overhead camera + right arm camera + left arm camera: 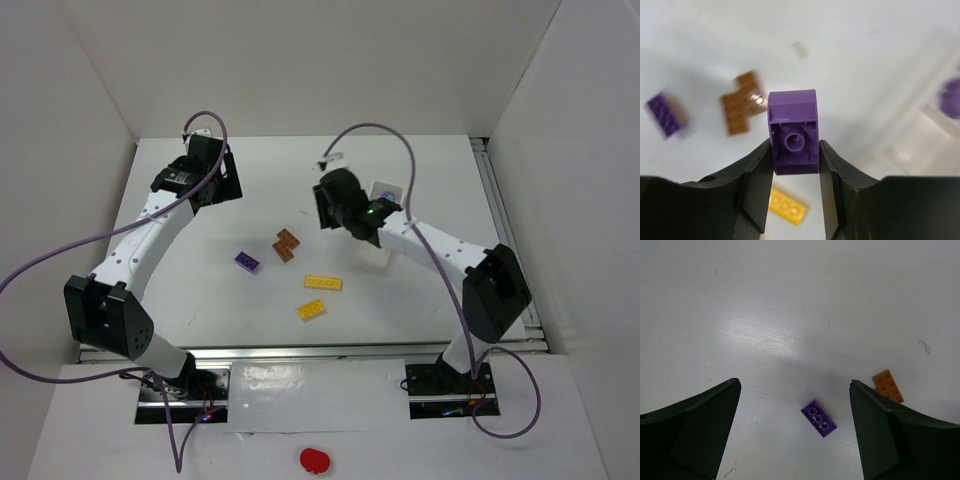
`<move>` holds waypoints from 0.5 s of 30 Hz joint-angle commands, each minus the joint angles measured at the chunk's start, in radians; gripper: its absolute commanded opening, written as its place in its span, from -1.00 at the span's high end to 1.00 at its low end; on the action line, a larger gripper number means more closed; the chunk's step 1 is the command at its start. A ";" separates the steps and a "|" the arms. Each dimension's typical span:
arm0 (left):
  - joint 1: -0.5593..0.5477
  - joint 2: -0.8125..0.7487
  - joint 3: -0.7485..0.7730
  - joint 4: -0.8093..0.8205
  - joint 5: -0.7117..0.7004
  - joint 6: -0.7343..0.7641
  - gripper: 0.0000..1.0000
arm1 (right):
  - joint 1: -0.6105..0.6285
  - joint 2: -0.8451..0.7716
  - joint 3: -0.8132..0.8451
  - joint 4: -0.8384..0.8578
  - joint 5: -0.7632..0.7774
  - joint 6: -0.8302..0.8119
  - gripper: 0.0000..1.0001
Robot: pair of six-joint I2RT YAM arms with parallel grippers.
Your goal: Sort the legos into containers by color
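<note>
The right gripper (795, 150) is pinched on a purple brick (792, 125), which is held upright with its underside towards the wrist camera. The white tray (377, 257) lies just beside and to the right of it, and a blurred purple piece (951, 97) is seen inside. The right arm is reached over mid-table. The left gripper (795, 384) is spread above a second purple brick (818, 418).

A red blob (314, 459) lies at the near edge, in front of the white bench (260, 180); white walls (330, 60) enclose it.
</note>
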 commanded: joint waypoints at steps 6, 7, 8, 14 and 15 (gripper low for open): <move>0.005 -0.028 0.016 0.003 0.016 -0.020 -1.00 | -0.329 -0.050 -0.055 -0.048 0.134 0.280 0.20; 0.005 -0.028 0.016 0.003 0.016 -0.020 -1.00 | -0.351 -0.038 -0.055 -0.036 0.125 0.280 0.20; 0.005 -0.028 0.016 0.003 0.016 -0.020 -1.00 | -0.371 -0.003 -0.040 -0.036 0.125 0.292 0.20; 0.005 -0.028 0.016 0.003 0.016 -0.010 -1.00 | -0.448 0.135 0.069 -0.027 0.125 0.261 0.20; 0.005 -0.028 0.016 0.003 0.016 -0.010 -1.00 | -0.463 0.146 0.078 -0.012 0.116 0.261 0.20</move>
